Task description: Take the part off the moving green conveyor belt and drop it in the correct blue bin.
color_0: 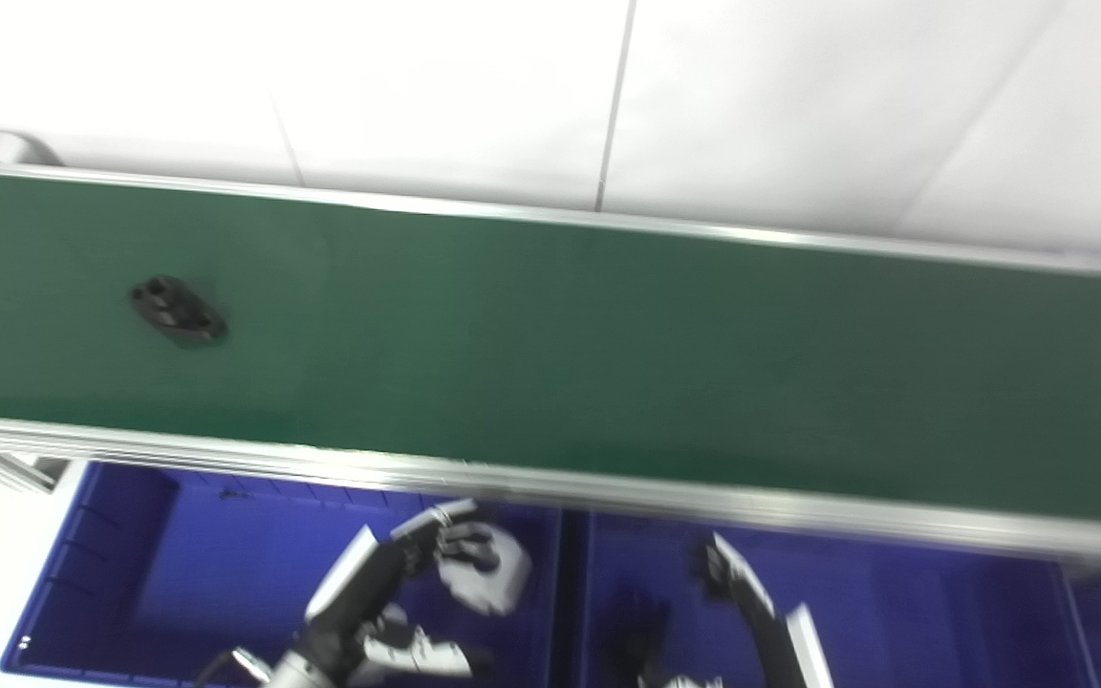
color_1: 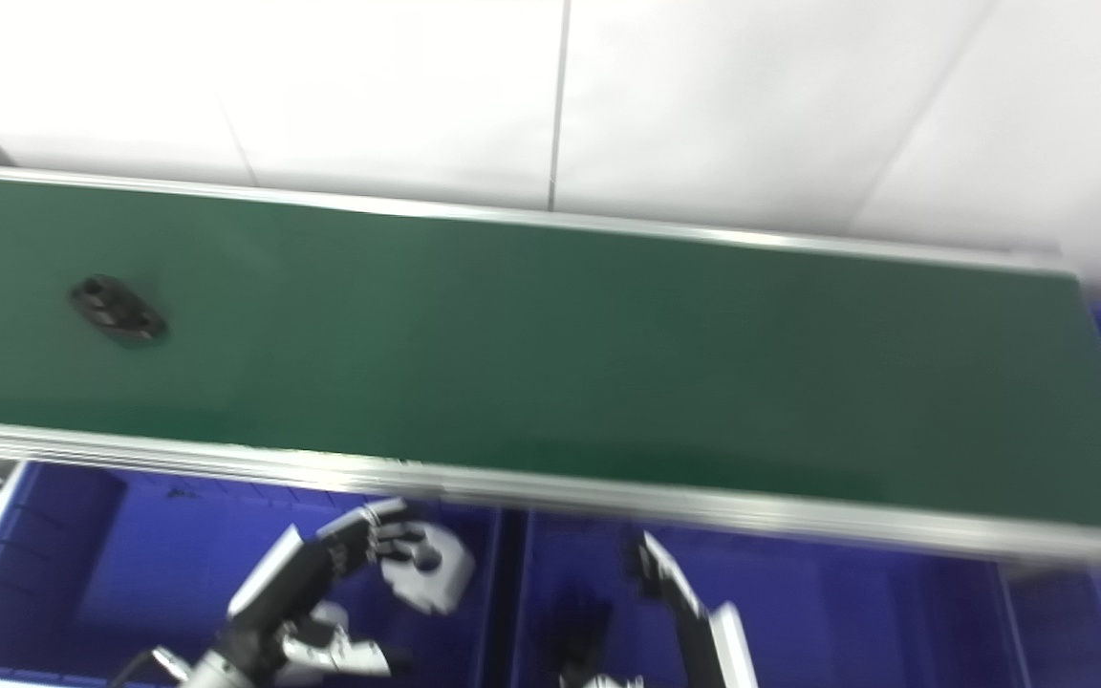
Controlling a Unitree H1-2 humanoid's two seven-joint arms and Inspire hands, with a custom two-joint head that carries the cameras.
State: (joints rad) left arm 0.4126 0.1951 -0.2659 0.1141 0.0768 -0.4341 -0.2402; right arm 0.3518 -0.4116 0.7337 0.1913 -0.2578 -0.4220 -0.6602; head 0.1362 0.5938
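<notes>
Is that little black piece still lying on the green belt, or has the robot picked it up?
On the belt. The black part lies flat on the green conveyor belt near its left end, with neither hand near it.

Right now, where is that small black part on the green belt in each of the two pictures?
Left eye view: the black part lies on the green belt, far left, about mid-width.
Right eye view: the same part sits nearer the left edge.
Shared landmark: the vertical wall seam above the belt, well to the part's right in both.
</notes>
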